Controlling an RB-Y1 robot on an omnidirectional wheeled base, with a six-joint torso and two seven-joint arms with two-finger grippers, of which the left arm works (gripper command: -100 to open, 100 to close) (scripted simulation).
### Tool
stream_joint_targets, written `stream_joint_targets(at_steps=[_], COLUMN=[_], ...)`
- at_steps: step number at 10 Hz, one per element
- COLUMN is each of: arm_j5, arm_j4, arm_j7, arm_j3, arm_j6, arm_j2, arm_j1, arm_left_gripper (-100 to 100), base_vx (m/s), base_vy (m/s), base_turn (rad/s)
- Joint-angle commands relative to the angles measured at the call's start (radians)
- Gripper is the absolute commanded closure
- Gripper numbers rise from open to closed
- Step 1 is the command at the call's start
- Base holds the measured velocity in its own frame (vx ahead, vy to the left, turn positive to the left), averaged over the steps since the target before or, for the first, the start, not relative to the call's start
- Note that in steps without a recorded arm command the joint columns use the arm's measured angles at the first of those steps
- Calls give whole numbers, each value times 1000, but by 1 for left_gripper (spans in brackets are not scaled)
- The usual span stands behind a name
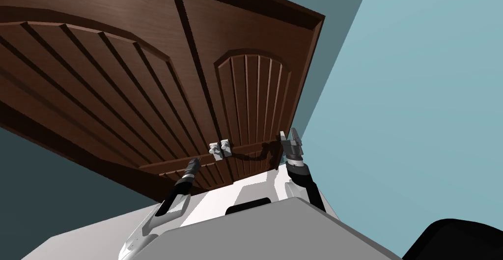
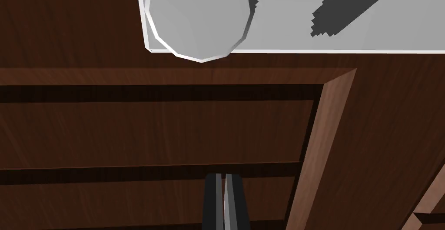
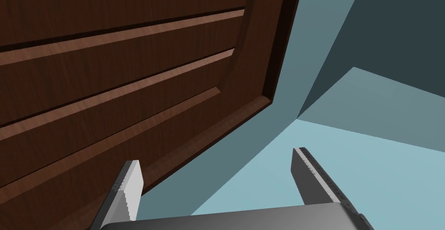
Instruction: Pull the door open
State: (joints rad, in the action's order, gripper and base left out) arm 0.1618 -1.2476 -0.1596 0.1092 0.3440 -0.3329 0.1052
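Note:
A dark brown double door stands right in front of me, with a left leaf and a right leaf. Two small light grey knobs sit side by side where the leaves meet. My left gripper is just below and left of the knobs, close to the left leaf. In the left wrist view its fingers are shut with nothing between them, and a round grey knob on a grey plate lies ahead, apart from the tips. My right gripper is open near the right leaf's outer edge.
A pale blue-green wall runs along my right and meets the door frame in a corner. A black rounded shape lies low at the far right.

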Motion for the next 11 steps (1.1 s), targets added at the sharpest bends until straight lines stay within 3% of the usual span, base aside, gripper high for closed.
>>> stream_joint_targets(at_steps=[1,4,7,8,9,11], arm_j5=[2,2,-2,-2,4,11], arm_j4=[8,-12,-56,-40,-27,-9], arm_j7=[-4,-12,-24,-23,-23,-22], arm_j3=[5,-13,-70,-59,-31,2], arm_j6=[2,3,7,10,12,11], arm_j2=[-9,-12,3,0,-16,-32], arm_j1=[5,16,9,9,26,40], arm_left_gripper=[-100,-100,-100,-100,-100,-100], base_vx=[-177,-186,-157,-45,-87,-101], base_vy=[74,-13,-129,-57,43,135], base_turn=[26,-17,-117,-21,239,159])
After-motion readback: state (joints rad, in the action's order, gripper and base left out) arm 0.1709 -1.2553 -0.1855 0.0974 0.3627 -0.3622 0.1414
